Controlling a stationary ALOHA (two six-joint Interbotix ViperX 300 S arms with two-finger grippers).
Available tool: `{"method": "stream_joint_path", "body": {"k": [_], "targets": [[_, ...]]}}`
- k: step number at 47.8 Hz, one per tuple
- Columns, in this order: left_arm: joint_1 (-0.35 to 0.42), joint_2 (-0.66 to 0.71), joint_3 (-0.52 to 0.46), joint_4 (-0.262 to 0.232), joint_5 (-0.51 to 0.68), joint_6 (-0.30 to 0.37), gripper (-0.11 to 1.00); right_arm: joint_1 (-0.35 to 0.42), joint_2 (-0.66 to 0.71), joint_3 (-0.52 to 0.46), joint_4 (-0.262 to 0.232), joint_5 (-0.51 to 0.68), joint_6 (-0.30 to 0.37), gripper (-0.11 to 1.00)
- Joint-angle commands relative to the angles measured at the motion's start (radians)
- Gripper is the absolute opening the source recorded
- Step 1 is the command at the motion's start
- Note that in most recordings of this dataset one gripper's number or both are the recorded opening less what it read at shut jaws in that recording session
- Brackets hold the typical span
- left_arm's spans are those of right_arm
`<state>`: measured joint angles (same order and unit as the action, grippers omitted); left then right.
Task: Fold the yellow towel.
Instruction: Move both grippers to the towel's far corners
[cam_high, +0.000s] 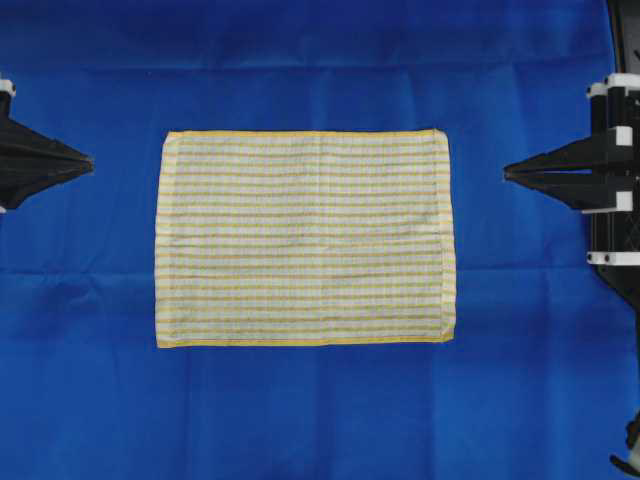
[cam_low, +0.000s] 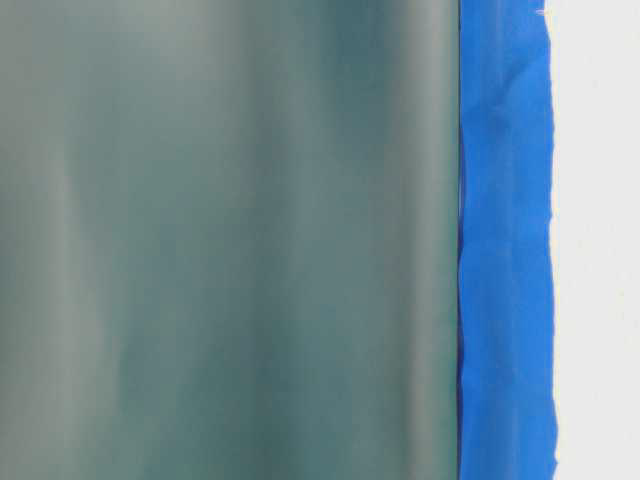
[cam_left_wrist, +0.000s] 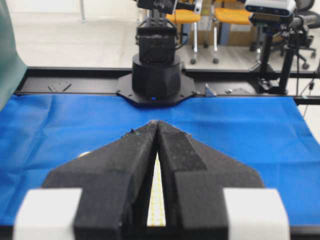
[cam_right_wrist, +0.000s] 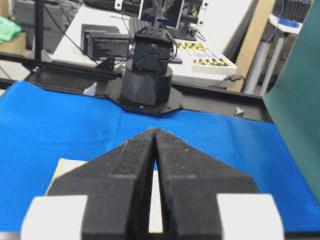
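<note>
The thin, flat yellow-and-white striped cloth towel with a yellow hem (cam_high: 305, 237) lies spread out on the blue-covered bench (cam_high: 300, 420), midway between the left jaws (cam_high: 88, 160) and the right jaws (cam_high: 508, 172), well apart from both, which are pressed closed on nothing. It looks light, limp and likely to sag or crease, so a pinch at a hemmed corner or edge seems the best hold. Each wrist view shows only a sliver of towel past its own jaws, and the table-level view is blocked by a blurred grey-green sheet (cam_low: 230, 240).
</note>
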<state>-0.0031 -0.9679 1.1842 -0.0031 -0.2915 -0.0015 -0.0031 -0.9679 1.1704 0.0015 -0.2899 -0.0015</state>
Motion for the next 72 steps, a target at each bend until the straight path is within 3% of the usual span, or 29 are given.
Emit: {"method": "stream_joint_path", "body": {"k": [1, 12, 29, 32, 36, 43, 46, 52, 72], "targets": [[0.006, 0.026, -0.025, -0.043, -0.006, 0.000, 0.02, -0.011, 0.014, -0.018, 0.003, -0.008, 0.005, 0.01], [0.023, 0.069, -0.021, -0.041, -0.008, 0.015, 0.02, -0.074, 0.072, -0.038, 0.032, 0.026, 0.006, 0.01], [0.152, 0.221, -0.017, -0.041, -0.008, 0.026, 0.02, -0.221, 0.235, -0.034, 0.114, 0.084, 0.006, 0.02], [0.166, 0.255, -0.017, -0.041, -0.014, 0.026, 0.11, -0.245, 0.281, -0.035, 0.124, 0.087, 0.006, 0.03], [0.187, 0.299, -0.018, -0.041, -0.020, 0.026, 0.34, -0.287, 0.364, -0.038, 0.153, 0.087, 0.006, 0.21], [0.245, 0.385, -0.005, -0.041, -0.061, 0.028, 0.76, -0.327, 0.474, -0.051, 0.166, 0.080, 0.005, 0.65], [0.272, 0.439, 0.005, -0.041, -0.094, 0.028, 0.82, -0.337, 0.508, -0.055, 0.166, 0.075, 0.005, 0.77], [0.301, 0.532, 0.009, -0.041, -0.146, 0.028, 0.81, -0.365, 0.574, -0.049, 0.169, 0.054, 0.005, 0.69], [0.353, 0.831, -0.028, -0.041, -0.255, 0.026, 0.81, -0.411, 0.801, -0.044, 0.206, -0.044, 0.005, 0.70]]}}
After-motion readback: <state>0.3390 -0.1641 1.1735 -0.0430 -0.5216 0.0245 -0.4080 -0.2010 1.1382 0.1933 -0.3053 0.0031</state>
